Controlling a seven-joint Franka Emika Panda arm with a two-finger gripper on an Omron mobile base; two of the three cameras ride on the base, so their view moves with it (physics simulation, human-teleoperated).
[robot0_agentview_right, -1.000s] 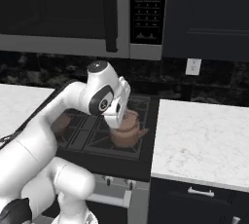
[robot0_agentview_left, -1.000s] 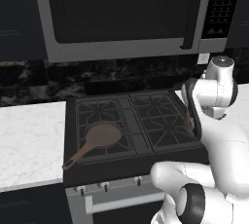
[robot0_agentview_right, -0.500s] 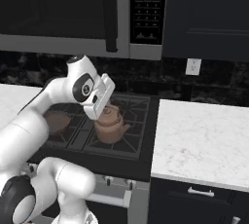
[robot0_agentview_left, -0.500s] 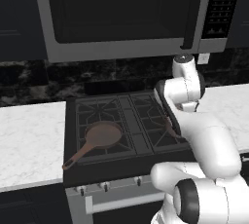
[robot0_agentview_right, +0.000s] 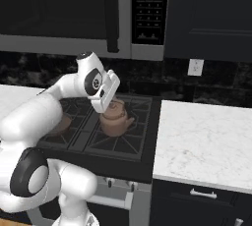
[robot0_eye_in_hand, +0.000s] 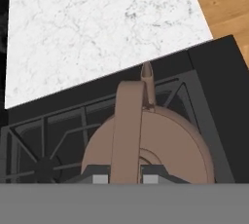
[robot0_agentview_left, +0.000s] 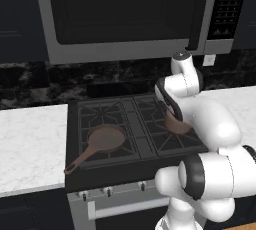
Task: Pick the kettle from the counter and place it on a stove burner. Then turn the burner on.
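While the gripper hangs over the right half of the stove, its fingers are clamped on the arched handle of the kettle, one grey tip on each side of the copper band, as the hand view shows from directly above. In that view the kettle's round body covers part of a grate, its short spout points toward the edge where the black stove top meets the counter, and a stove burner with its radiating prongs sits free just beside the kettle. A strip of wooden floor shows past the counter's far corner.

From the right base view the kettle is seen from the side, low over the grate on the stove's right side, nearer the front edge than the back; whether its base touches the prongs cannot be told. The spout points toward the right-hand counter, which begins just beside the stove's right edge. The microwave hangs above, and a wall outlet sits on the dark backsplash.

From the left base view the arm's white links hide most of the kettle, leaving a brown sliver. That view adds the left half of the stove: a frying pan lies on the front-left grate, its long handle reaching toward the front-left corner, well apart from the kettle. Small knobs line the stove's front edge.
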